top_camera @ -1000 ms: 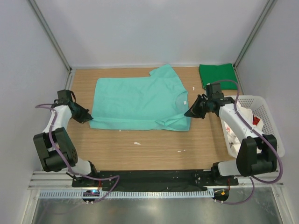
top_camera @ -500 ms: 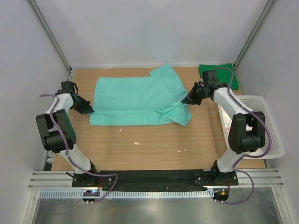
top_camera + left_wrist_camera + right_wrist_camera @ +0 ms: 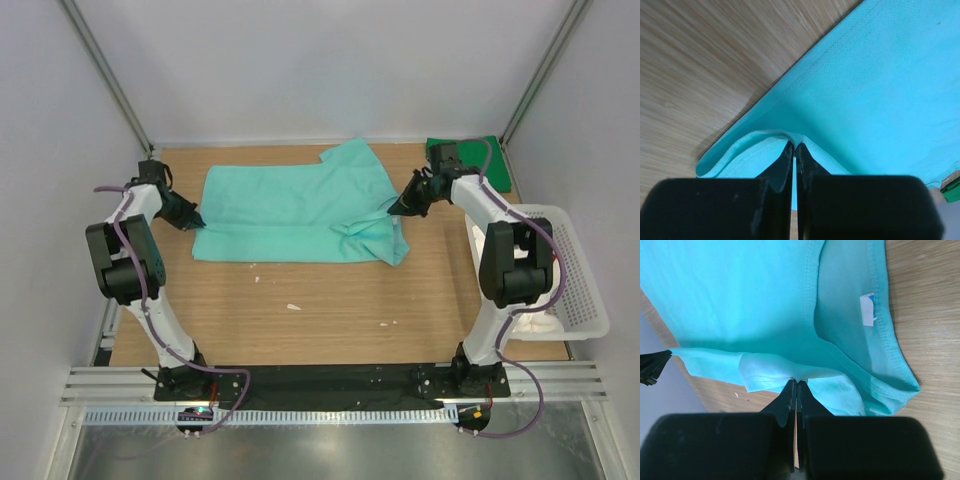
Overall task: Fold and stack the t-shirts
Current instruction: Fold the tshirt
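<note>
The mint-teal t-shirt (image 3: 290,210) lies spread across the back of the wooden table, its near edge lifted and carried over toward the back. My left gripper (image 3: 197,221) is shut on the shirt's left hem, with fabric pinched between the fingertips in the left wrist view (image 3: 794,145). My right gripper (image 3: 395,211) is shut on the shirt's right edge near the collar, seen in the right wrist view (image 3: 796,382). A folded dark green t-shirt (image 3: 482,160) lies at the back right corner. A white shirt is not clearly in view.
A white lattice basket (image 3: 560,275) stands at the right edge with white cloth inside. Small white scraps (image 3: 293,306) lie on the bare wood in front of the shirt. Grey walls close in the back and sides.
Both grippers have moved toward the back of the table, carrying the near edge of the mint-teal shirt with them. The shirt's visible depth has shrunk as it folds over.
</note>
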Motion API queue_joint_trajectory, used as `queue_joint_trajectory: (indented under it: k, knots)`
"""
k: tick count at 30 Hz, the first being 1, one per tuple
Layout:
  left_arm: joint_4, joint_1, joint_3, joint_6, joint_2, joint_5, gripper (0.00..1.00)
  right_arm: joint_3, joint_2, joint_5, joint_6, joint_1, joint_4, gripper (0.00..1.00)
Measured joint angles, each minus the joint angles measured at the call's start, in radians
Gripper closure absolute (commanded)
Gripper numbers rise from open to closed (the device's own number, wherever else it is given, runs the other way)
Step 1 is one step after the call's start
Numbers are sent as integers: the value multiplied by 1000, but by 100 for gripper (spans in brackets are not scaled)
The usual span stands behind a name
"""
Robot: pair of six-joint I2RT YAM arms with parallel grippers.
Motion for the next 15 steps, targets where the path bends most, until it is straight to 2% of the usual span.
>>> queue_joint_trajectory:
  k: [6, 15]
  knots:
    - [-4, -7, 51, -3, 63, 2, 100, 13, 26, 0, -2, -8, -8, 99]
    - [-12, -9, 64, -3, 66, -23, 100, 42, 84, 0, -1, -8, -6, 99]
